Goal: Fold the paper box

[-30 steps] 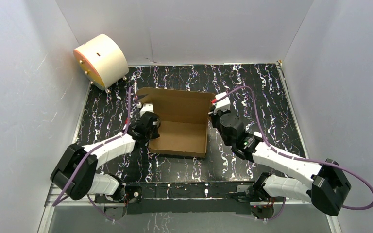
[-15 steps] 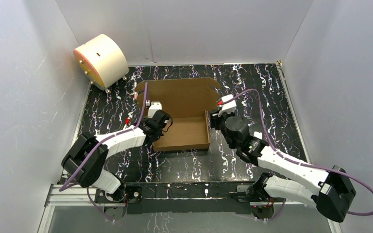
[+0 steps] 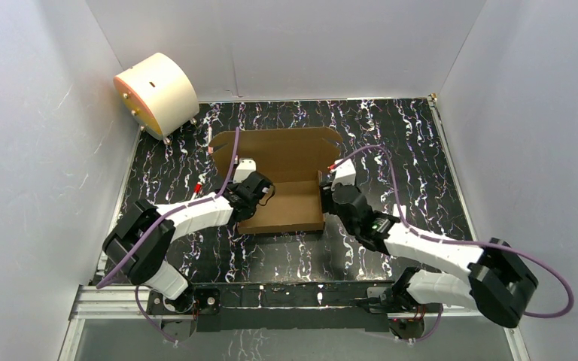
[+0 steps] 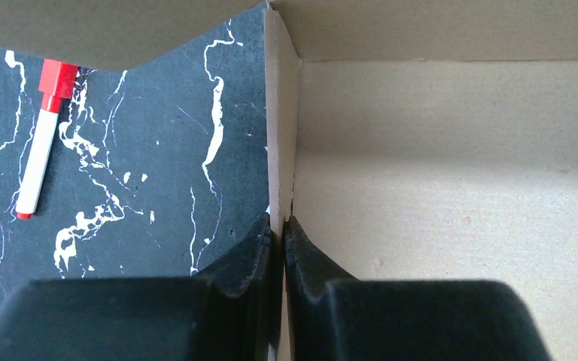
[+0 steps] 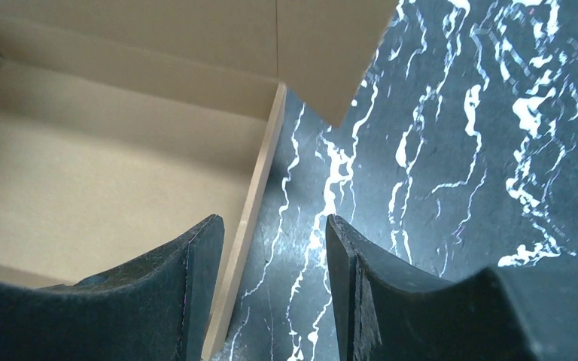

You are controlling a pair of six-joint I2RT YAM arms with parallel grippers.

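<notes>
The paper box (image 3: pixel 284 210) is brown cardboard, a shallow tray with its walls up and its lid flap (image 3: pixel 278 149) leaning back behind it. My left gripper (image 3: pixel 254 194) is at the box's left wall. In the left wrist view this gripper (image 4: pixel 280 226) is shut on the upright left wall (image 4: pixel 280 113), one finger outside and one inside. My right gripper (image 3: pixel 323 197) is at the right wall. In the right wrist view it (image 5: pixel 274 222) stands open astride the right wall (image 5: pixel 260 180), which sits close to the finger inside the box.
A cream drum with an orange face (image 3: pixel 156 92) stands in the back left corner. A red-capped white marker (image 4: pixel 41 135) lies on the black marbled table (image 3: pixel 391 150) just left of the box. White walls close in three sides.
The lid flap has dropped back from a more upright stand. My left gripper shut on the left wall. My right gripper came down to the right wall and opened.
</notes>
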